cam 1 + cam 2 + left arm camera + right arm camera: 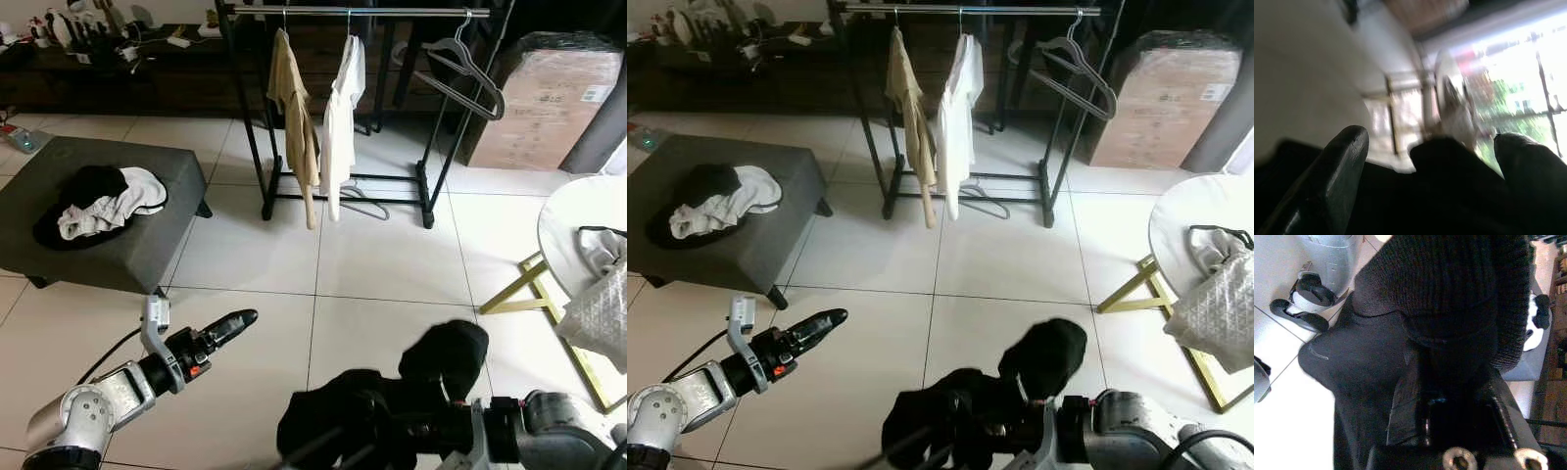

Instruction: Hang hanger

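A black clothes rack [362, 11] stands ahead, across the tiled floor. On its rail hang a beige garment [294, 117], a white garment [338, 127] and an empty grey hanger [460, 64] at the right end. Another hanger [364, 204] lies on the floor under the rack. My right gripper [411, 416] is low at the front right, buried in a black knit garment [343, 411] that it holds above the floor. The cloth [1440, 308] drapes over the gripper. My left gripper [230, 323] is low at the front left, open, pointing toward the black garment and apart from it.
A grey ottoman [137, 245] with a pile of black and white clothes [98, 201] sits on the left. A round white table [578, 220] with gold legs and a grey bag [602, 313] is at the right. A wrapped cardboard box [554, 103] stands right of the rack.
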Robot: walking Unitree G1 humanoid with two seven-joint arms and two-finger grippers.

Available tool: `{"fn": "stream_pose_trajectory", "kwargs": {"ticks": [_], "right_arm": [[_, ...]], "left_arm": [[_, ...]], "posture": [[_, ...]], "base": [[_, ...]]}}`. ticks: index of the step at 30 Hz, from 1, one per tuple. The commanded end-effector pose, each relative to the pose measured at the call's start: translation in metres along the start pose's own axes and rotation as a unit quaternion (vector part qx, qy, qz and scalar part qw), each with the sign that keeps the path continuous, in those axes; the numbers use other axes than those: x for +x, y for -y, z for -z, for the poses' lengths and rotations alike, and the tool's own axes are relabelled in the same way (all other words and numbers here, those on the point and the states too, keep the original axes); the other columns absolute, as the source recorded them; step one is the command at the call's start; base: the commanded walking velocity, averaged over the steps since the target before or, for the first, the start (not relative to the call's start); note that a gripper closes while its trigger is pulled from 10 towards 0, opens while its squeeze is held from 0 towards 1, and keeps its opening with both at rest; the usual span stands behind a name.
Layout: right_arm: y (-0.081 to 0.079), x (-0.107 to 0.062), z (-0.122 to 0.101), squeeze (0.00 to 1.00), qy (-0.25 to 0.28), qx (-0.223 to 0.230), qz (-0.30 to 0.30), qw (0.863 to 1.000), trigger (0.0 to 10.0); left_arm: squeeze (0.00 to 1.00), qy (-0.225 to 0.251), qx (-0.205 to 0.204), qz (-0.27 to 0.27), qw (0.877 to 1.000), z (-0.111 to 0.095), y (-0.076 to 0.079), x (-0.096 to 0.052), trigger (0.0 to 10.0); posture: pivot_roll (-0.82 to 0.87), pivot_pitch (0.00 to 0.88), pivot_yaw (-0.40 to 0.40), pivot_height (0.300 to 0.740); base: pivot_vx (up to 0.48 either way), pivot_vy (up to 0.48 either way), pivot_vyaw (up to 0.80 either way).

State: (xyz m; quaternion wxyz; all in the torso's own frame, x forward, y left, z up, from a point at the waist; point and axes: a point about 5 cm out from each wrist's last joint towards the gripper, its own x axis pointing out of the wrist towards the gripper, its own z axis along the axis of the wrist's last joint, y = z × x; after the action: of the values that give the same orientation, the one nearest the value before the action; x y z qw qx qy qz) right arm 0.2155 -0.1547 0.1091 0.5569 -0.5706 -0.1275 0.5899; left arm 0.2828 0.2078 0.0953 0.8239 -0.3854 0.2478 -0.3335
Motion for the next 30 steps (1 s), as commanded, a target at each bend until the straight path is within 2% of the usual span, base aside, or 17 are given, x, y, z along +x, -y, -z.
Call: {"fn": "stream_pose_trajectory", "kwargs": {"ticks": [1,6,9,13,20,23,28,30], "right_arm": [[0.013,0.005,-0.013,0.00,0.029,-0.011,0.021,0.999,10.0],[0.016,0.006,-0.015,0.00,0.030,-0.004,0.008,1.000,10.0],[0.022,0.007,-0.017,0.00,0.031,-0.011,0.004,0.999,10.0],[0.029,0.005,-0.020,0.00,0.033,-0.015,-0.003,0.999,10.0],[0.036,0.005,-0.025,0.00,0.037,-0.018,-0.006,0.999,10.0],[0.040,0.006,-0.026,0.00,0.036,-0.022,-0.014,0.999,10.0],[0.040,0.007,-0.026,0.00,0.036,-0.014,-0.019,0.999,10.0],[0.040,0.008,-0.027,0.00,0.035,-0.010,-0.024,0.999,10.0]], "left_arm": [[0.00,-0.073,-0.011,0.014,0.997,0.021,-0.002,0.000,10.0],[0.00,-0.172,-0.002,0.042,0.984,0.044,0.001,0.005,10.0],[0.00,-0.206,-0.009,0.032,0.978,0.056,-0.006,0.008,10.0],[0.00,-0.212,-0.013,0.019,0.977,0.060,-0.014,0.013,10.0],[0.00,-0.233,-0.005,0.026,0.972,0.064,-0.014,0.020,10.0],[0.00,-0.238,0.017,-0.005,0.971,0.066,-0.025,0.019,10.0],[0.00,-0.233,0.020,-0.036,0.972,0.068,-0.032,0.022,10.0],[0.00,-0.229,0.019,-0.031,0.973,0.069,-0.031,0.025,10.0]], "posture": [[-0.19,0.260,0.012,0.740],[-0.18,0.264,0.013,0.740],[-0.18,0.266,0.016,0.740],[-0.19,0.268,0.015,0.740],[-0.19,0.272,0.018,0.740],[-0.19,0.270,0.024,0.740],[-0.18,0.268,0.026,0.740],[-0.19,0.267,0.027,0.740]], "base": [[0.000,0.000,0.00],[0.000,0.000,0.00],[0.000,0.000,0.00],[0.000,0.000,0.00],[0.000,0.000,0.00],[0.000,0.000,0.00],[0.000,0.000,0.00],[0.000,0.000,0.00]]}}
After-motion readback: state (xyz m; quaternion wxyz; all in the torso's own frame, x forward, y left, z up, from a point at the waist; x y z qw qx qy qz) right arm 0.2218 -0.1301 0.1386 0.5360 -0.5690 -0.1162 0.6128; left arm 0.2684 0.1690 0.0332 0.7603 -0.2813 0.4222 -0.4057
